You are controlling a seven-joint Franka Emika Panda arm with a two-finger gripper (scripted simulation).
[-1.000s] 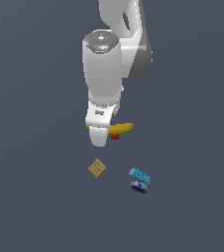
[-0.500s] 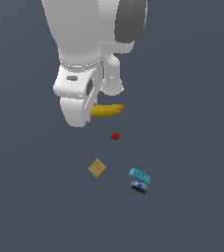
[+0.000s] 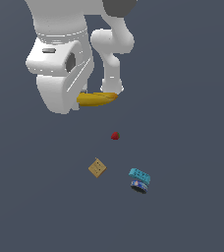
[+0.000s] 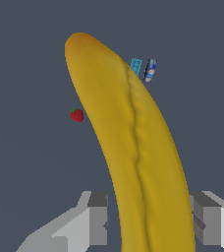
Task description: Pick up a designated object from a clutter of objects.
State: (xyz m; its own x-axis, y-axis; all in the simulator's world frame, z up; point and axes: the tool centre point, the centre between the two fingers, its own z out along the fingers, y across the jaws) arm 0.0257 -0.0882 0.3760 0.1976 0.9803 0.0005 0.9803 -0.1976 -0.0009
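Yellow banana is held between the gripper fingers near one end, lifted well above the strawberry, cracker and can, so it could be swung loose by its overhanging length.

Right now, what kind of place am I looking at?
Likely a computer simulation, not a real room: a flat, featureless grey floor, a smooth white robot arm holding a banana, a strawberry and a cracker below.
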